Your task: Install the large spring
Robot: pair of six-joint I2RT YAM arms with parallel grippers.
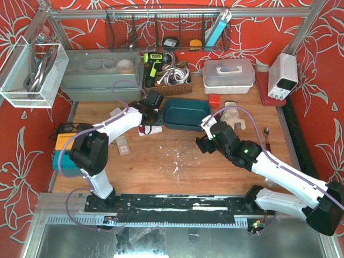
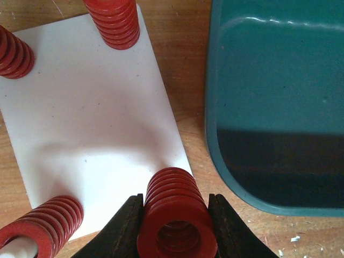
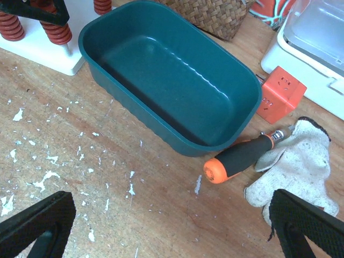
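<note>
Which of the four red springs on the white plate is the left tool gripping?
The spring at the plate's lower right corner in the left wrist view, between the tool's fingers; the other three stand free.

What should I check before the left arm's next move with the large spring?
1. Grip: left gripper shut on the large spring: ok.
2. Seating: the spring fully down on the white plate: cannot tell, its base is hidden.
3. Neighbours: other three springs upright at their corners: ok.
4. Clearance: teal tub apart from the plate, bare wood between them: ok.
5. Other arm: right gripper open, empty, away from the plate: ok.
</note>
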